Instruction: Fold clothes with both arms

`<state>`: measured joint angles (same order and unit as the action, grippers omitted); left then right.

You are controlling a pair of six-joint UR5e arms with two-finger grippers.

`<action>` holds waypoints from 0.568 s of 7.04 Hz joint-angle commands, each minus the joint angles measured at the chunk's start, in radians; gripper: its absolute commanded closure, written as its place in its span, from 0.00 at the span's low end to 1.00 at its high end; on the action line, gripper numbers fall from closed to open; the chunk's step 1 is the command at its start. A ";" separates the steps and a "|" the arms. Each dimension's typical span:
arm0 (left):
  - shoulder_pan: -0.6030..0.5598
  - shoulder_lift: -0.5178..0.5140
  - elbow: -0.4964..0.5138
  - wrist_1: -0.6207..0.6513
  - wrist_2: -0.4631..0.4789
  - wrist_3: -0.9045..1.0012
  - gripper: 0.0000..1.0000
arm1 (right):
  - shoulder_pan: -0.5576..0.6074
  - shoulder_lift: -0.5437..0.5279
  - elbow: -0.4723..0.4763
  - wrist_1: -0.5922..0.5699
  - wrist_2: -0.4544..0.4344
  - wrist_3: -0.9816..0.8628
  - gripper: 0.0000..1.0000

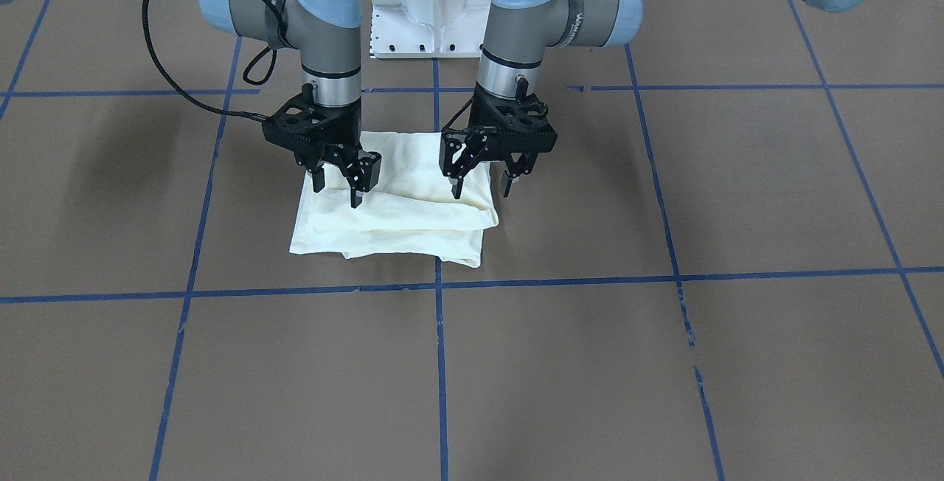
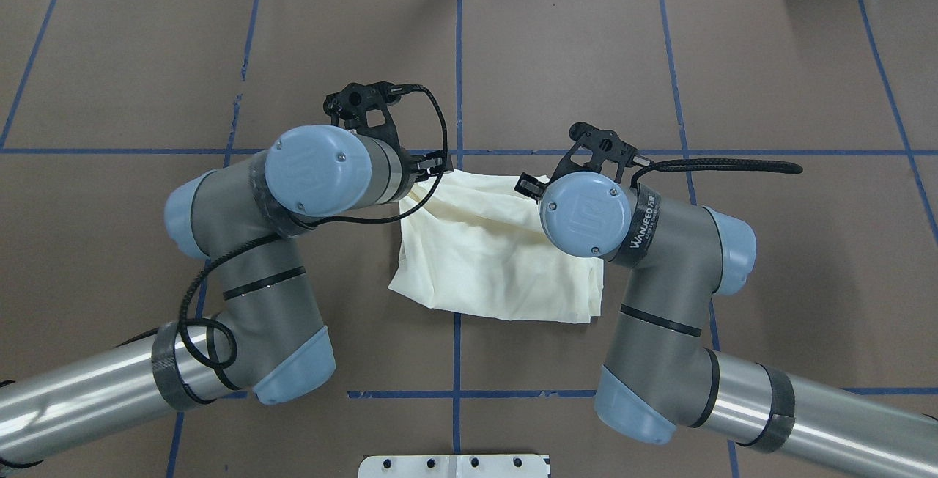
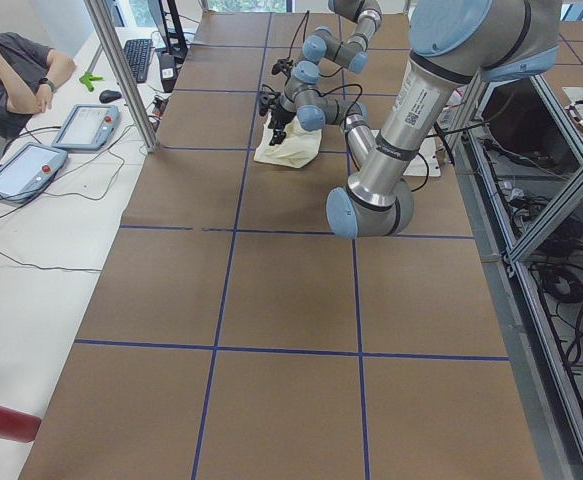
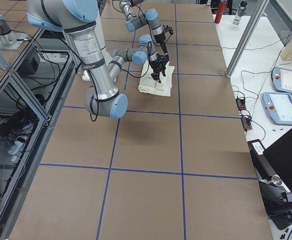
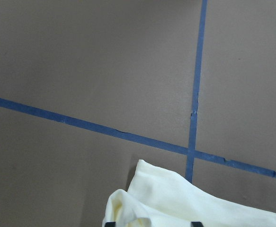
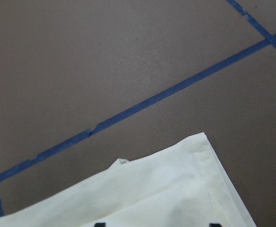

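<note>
The clothes are one cream shirt (image 1: 398,208), folded into a small rectangular bundle on the brown table, plain side up. In the overhead view the shirt (image 2: 491,258) lies between the two wrists. My left gripper (image 1: 483,187) stands open over the bundle's edge on the front view's right. My right gripper (image 1: 338,189) stands open over the opposite edge. Neither pair of fingers holds cloth. Both wrist views show the shirt's edge (image 5: 175,203) (image 6: 152,189) just below spread fingertips.
Blue tape lines (image 1: 440,285) grid the brown table. The white pedestal base (image 1: 431,9) stands behind the shirt. A person (image 3: 11,70) sits at a side desk with tablets (image 3: 86,125). A red bottle (image 3: 1,420) lies off the table's near corner.
</note>
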<state>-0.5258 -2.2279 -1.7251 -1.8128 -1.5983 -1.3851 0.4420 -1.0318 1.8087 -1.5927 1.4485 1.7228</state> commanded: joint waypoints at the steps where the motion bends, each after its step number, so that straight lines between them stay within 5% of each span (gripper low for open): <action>1: -0.106 0.059 -0.065 0.000 -0.138 0.194 0.00 | -0.069 0.004 0.018 -0.004 -0.011 -0.106 0.00; 4: -0.108 0.065 -0.068 -0.002 -0.141 0.192 0.00 | -0.149 0.056 -0.096 -0.009 -0.154 -0.296 0.00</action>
<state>-0.6303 -2.1661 -1.7908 -1.8145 -1.7365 -1.1952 0.3072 -1.0143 1.7760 -1.5988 1.3276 1.4770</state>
